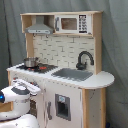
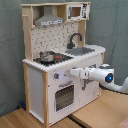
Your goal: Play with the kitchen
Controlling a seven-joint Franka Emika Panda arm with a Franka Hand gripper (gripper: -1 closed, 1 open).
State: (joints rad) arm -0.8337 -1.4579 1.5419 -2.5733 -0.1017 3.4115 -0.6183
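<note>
The kitchen [image 2: 62, 60] stands upright on a wooden floor [image 2: 30, 119] before a grey curtain [image 1: 114, 55], and fills most of both exterior views. Up top sit the hood [image 1: 39, 29] and the microwave [image 1: 72, 23]. On its worktop [image 1: 102, 80] are the grey sink [image 1: 72, 74] with the black faucet [image 1: 84, 59] behind it, and the stove [image 2: 52, 58] carrying a small pot [image 2: 46, 56]. Below, in the second exterior view, the oven door [image 2: 64, 96] sits under a row of knobs [image 2: 58, 76].

The white arm [image 2: 107, 76] reaches in level with that front panel, and its claw [image 2: 75, 73] is at the knob row, just above the oven door. I cannot tell whether the claw is apart or together.

The step in hand looks like working a knob or the oven door. To do it well, the arm should come in square to the panel, settle on one knob only, and turn gently so the light kitchen neither tips nor slides.
</note>
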